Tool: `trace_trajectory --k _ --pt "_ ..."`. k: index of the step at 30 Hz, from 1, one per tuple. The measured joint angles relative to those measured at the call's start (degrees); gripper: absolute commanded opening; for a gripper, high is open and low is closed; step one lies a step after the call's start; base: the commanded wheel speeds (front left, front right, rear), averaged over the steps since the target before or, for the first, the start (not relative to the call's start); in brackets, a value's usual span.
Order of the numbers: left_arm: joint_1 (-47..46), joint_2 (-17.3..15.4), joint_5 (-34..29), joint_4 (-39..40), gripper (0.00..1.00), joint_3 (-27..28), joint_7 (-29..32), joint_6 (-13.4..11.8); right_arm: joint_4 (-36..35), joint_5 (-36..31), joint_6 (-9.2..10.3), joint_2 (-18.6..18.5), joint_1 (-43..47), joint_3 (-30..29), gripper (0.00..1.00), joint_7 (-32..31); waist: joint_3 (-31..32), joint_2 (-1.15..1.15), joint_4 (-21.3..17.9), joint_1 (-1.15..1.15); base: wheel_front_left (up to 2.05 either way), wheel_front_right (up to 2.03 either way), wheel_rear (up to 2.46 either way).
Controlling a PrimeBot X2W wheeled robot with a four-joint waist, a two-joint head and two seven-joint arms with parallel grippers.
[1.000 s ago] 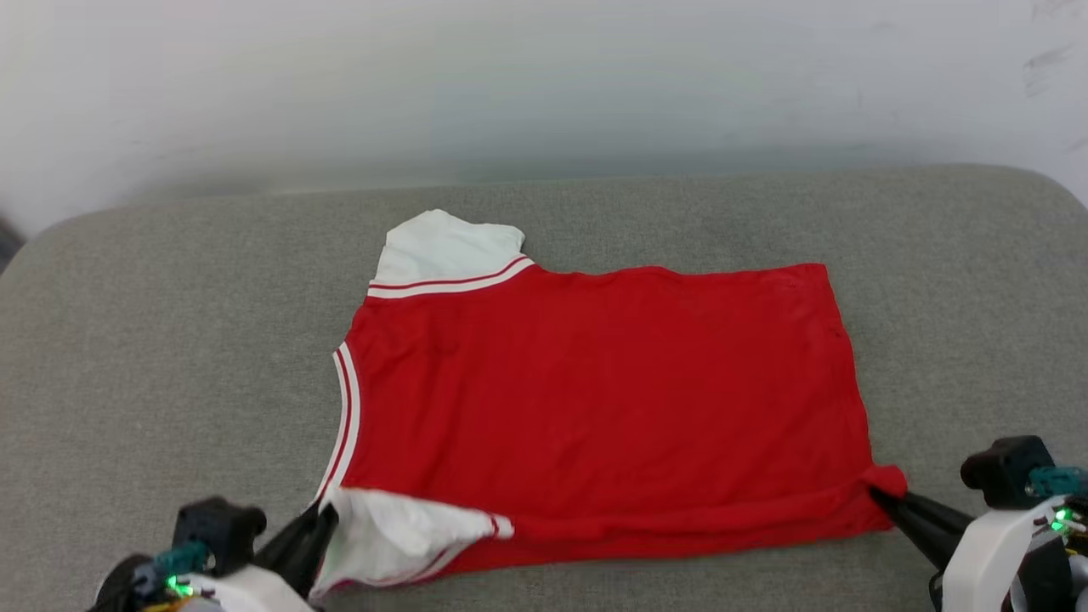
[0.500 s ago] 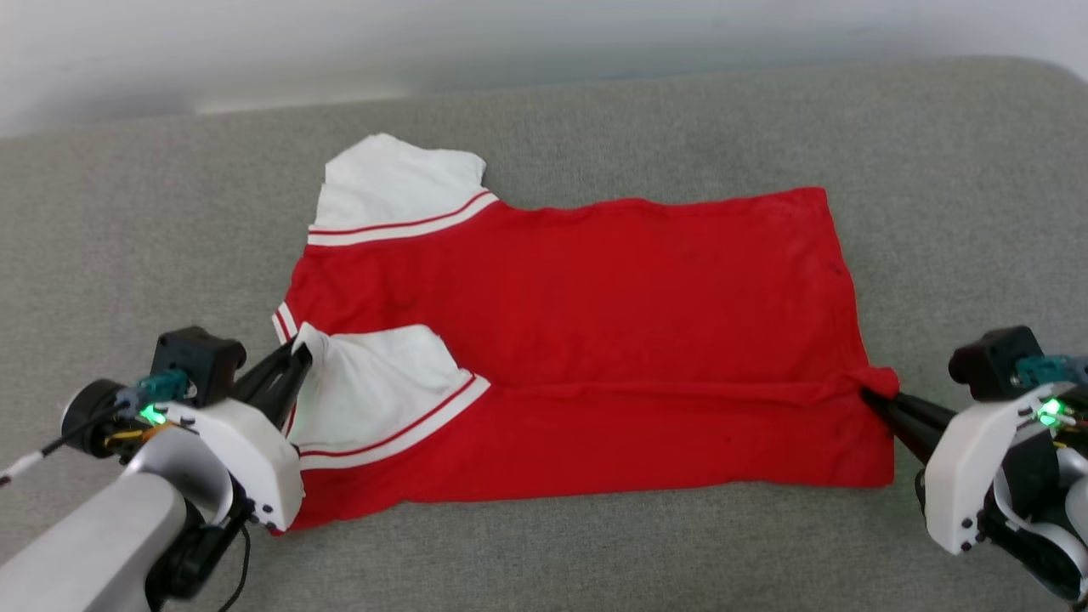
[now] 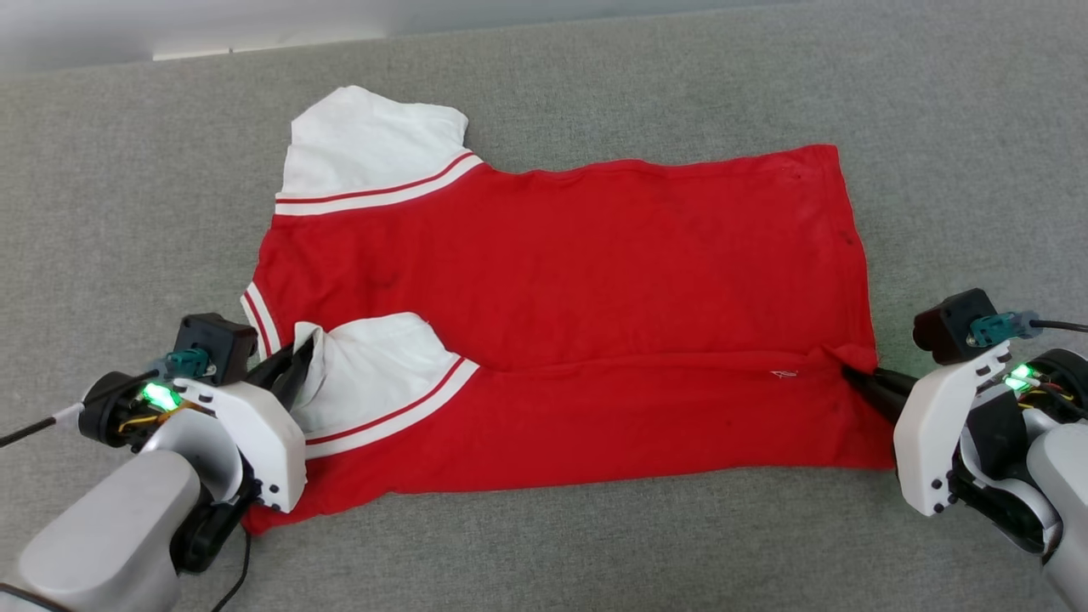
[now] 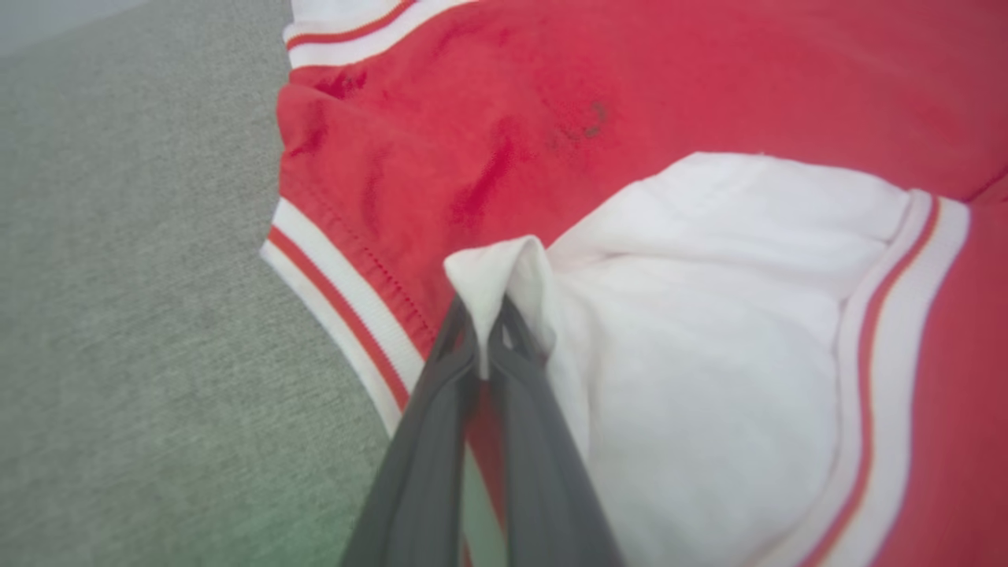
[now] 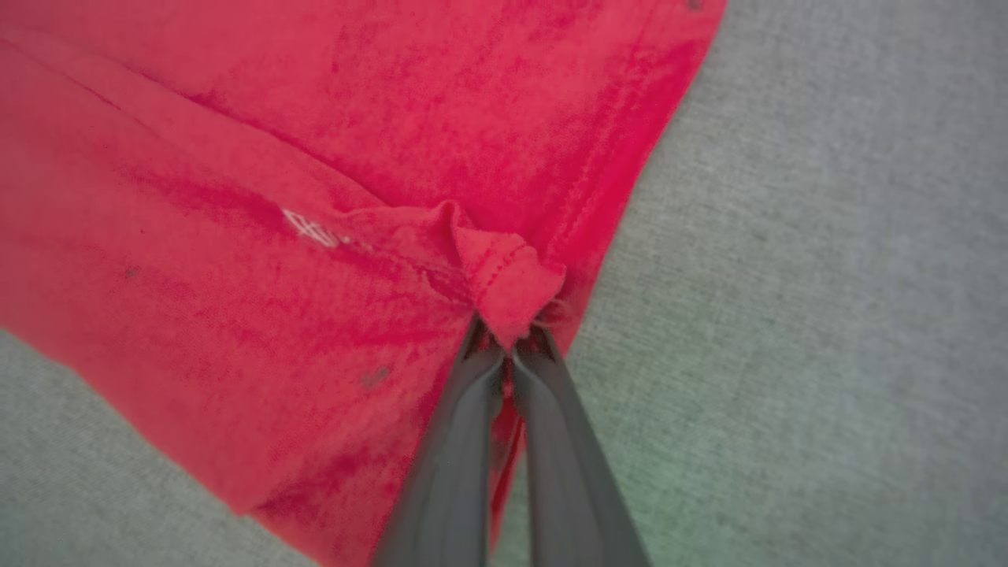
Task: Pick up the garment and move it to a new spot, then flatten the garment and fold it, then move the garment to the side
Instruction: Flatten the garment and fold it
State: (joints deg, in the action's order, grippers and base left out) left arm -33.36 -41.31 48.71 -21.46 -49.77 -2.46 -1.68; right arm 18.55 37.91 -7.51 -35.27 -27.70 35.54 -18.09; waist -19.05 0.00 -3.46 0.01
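Observation:
The garment (image 3: 595, 280), a red T-shirt with white sleeves edged in red stripes, lies spread on the grey cushion (image 3: 127, 212), its near strip folded up over the body. My left gripper (image 3: 299, 357) is shut on the tip of the near white sleeve (image 4: 709, 315), which is turned over onto the red cloth. At the right edge my right gripper (image 3: 850, 378) is shut on a bunched red hem corner (image 5: 508, 279). The far sleeve (image 3: 365, 144) lies flat at the upper left. In both wrist views the dark fingers (image 4: 472, 346) (image 5: 504, 354) pinch cloth.
Grey cushion surrounds the garment on all sides, with wide bare room to the left (image 3: 102, 212) and right (image 3: 977, 170). The pale wall (image 3: 212, 25) runs along the cushion's far edge.
Both grippers carried the garment's near edge away from me, folding a strip and the near sleeve over the body. The camera tilted down, so the scene sits higher in the picture.

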Motion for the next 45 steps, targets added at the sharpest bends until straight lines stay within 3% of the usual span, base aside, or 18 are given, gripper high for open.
trace_trajectory --k 2,3,4,5,12,16,21,28,32,45 --pt "0.00 0.77 0.34 -1.13 0.00 -0.22 0.00 0.60 0.36 0.79 0.00 0.03 -0.43 0.58 0.00 0.51 0.50 0.00 0.14 0.00 0.00 0.00 0.00" --pt "-0.03 1.00 0.73 -1.64 0.17 -0.22 0.07 0.83 0.49 1.11 0.01 0.02 -0.43 0.82 0.18 0.71 0.85 0.00 0.22 0.00 0.00 0.00 0.00" --pt "-0.06 1.16 1.01 -2.03 1.00 -0.27 0.26 1.15 0.52 1.45 0.01 -0.03 -0.42 1.08 0.58 0.90 1.30 0.00 0.31 0.00 0.00 0.00 0.00" --pt "-0.18 1.21 0.75 -2.22 1.00 -0.37 0.19 1.16 0.36 1.48 0.01 -0.19 -0.42 1.30 1.00 1.30 1.77 0.00 0.41 0.00 0.00 0.00 0.00" --pt "-2.32 -1.22 -0.03 0.01 1.00 0.51 0.20 0.32 -1.91 1.98 0.00 -1.51 0.54 0.40 1.00 4.11 5.82 0.00 1.36 -0.01 0.00 0.00 0.00" --pt "-2.81 -4.21 1.80 4.26 1.00 0.92 5.14 0.44 -3.09 1.97 0.00 -1.85 1.70 -0.33 1.00 4.13 7.82 0.00 1.92 -0.01 0.00 0.00 0.00" --pt "-4.22 -8.98 6.58 10.21 1.00 0.35 18.39 1.04 -4.32 1.45 0.00 -2.09 2.48 -1.29 1.00 3.35 8.92 0.00 2.60 -0.01 0.00 0.00 0.00" --pt "-5.85 -12.14 14.15 15.02 1.00 -2.34 37.38 2.26 -5.41 1.45 0.00 -2.10 2.71 -1.33 1.00 1.70 8.76 0.00 2.26 -0.01 0.00 0.00 0.00" --pt "-6.38 -12.46 15.89 15.75 1.00 -4.47 44.77 2.27 -5.57 2.00 0.00 -1.88 2.64 -0.70 1.00 0.38 8.34 0.00 1.67 -0.01 0.00 0.00 0.00" --pt "-6.27 -9.47 16.26 8.65 1.00 -8.31 49.92 3.31 -5.05 2.81 0.00 -0.79 -0.62 1.87 1.00 -1.11 5.17 0.00 -0.84 -0.01 0.00 0.00 0.00"
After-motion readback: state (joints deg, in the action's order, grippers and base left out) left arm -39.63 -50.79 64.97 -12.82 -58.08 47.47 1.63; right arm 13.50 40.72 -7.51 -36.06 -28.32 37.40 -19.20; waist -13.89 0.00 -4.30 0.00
